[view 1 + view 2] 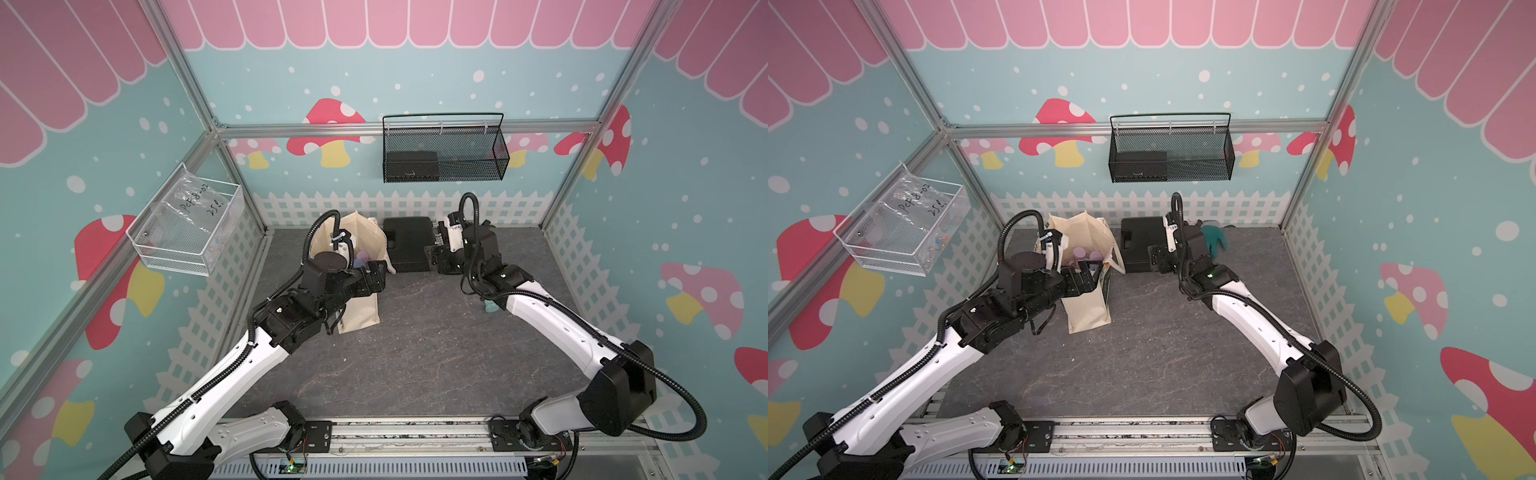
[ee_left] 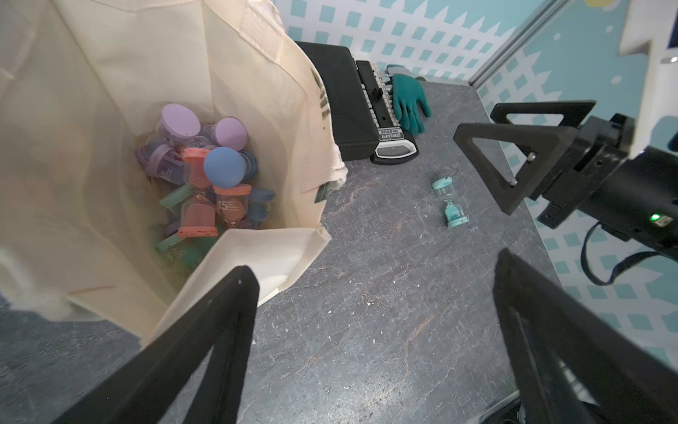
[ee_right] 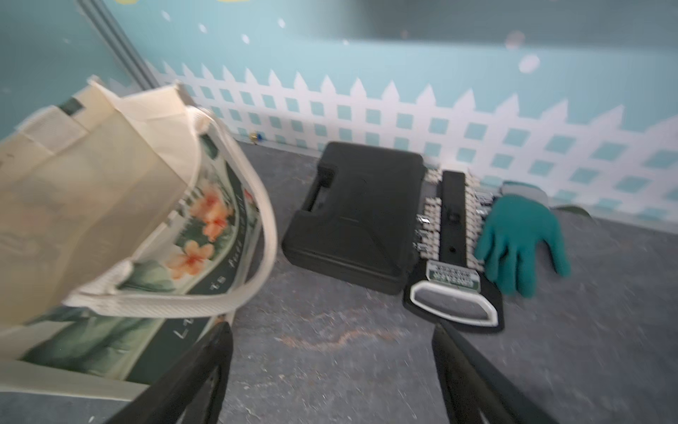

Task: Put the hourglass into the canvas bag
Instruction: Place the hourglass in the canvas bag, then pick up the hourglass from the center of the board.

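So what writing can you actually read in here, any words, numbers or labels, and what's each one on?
"15": coral hourglass in the bag.
"5": teal hourglass lying on the table.
"GREENER": label on the socket rack.
"PCF8-02" and "25L", handwritten, roughly: pouch in the clear basket.
Bag's side print: white lettering, too blurred to read.
Smaller print under the "15": too small.

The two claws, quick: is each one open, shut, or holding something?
Left gripper: open, holding nothing.
Right gripper: open, holding nothing.
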You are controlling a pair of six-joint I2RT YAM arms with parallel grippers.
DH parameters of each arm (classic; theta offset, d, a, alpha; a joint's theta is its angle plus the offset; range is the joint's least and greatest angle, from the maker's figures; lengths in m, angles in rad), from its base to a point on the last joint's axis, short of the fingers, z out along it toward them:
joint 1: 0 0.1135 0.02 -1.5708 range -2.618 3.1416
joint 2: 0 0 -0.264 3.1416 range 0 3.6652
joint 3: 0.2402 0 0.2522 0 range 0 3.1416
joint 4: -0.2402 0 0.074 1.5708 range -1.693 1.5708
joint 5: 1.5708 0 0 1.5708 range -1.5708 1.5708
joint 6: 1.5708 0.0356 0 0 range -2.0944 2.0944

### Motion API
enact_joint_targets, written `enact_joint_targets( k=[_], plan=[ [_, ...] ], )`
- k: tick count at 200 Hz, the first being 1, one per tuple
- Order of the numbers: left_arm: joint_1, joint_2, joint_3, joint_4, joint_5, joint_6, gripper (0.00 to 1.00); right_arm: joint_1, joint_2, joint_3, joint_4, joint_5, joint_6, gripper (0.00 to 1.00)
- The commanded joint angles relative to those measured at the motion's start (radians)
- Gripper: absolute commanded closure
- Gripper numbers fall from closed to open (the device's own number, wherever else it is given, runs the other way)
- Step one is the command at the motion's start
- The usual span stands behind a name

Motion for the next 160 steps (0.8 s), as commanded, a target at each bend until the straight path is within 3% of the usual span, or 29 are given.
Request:
enact_joint_targets(
  k=[1,97,160],
  plan=[
    [-0.029,0.017,-0.036,0.086,0.013,-0.030,0.02,-0.033,-0.048,-0.098,0.007,0.036,0.059,0.11],
    [-0.147,0.133,-0.099,0.222,0.007,0.002,0.01,-0.247,-0.054,-0.375,0.027,0.096,0.124,0.05],
    [-0.193,0.216,-0.095,0.281,0.023,0.007,0.01,-0.318,0.036,-0.432,0.072,0.025,0.141,0.04]
  ],
)
